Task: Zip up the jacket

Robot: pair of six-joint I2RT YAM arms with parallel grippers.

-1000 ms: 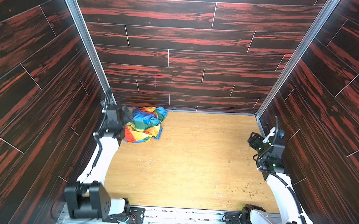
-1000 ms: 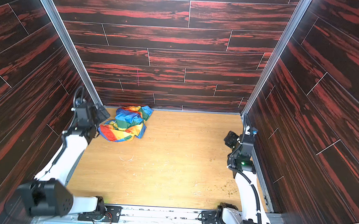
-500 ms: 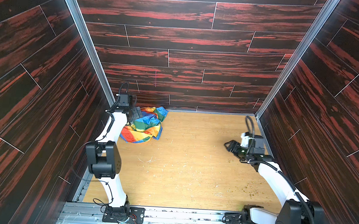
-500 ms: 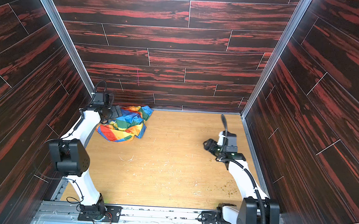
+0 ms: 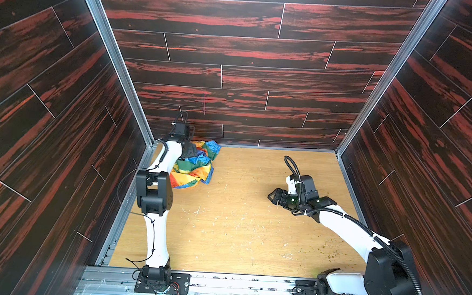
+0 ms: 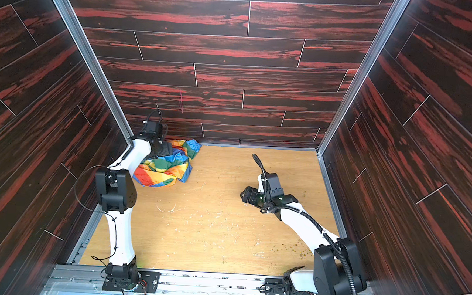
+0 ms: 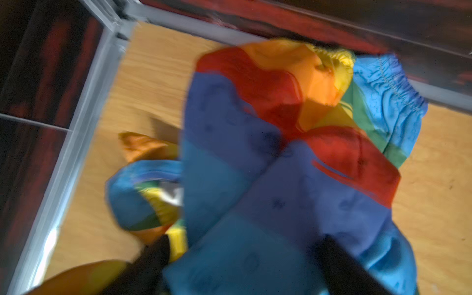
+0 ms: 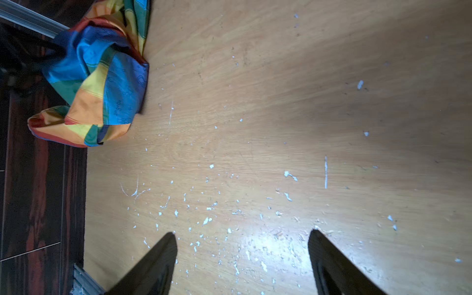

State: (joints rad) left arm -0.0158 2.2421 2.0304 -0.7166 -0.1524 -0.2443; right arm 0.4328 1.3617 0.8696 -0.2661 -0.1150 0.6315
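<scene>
Jacket (image 5: 195,168) is bunched at far left corner of table (image 5: 237,238), zipper hidden. Left gripper (image 7: 246,242) is placed on it, jaws astride a fold, probably for pulling it flat; grip cannot be told. Right gripper (image 8: 242,232) is held wide, empty, over right half of table, likely waiting.

thin shiny cloth jacket (image 5: 197,167), scuffed matt wood tbl (image 5: 238,232), glossy wood-grain walls (image 5: 235,49), brushed metal frame (image 5: 114,59).
</scene>
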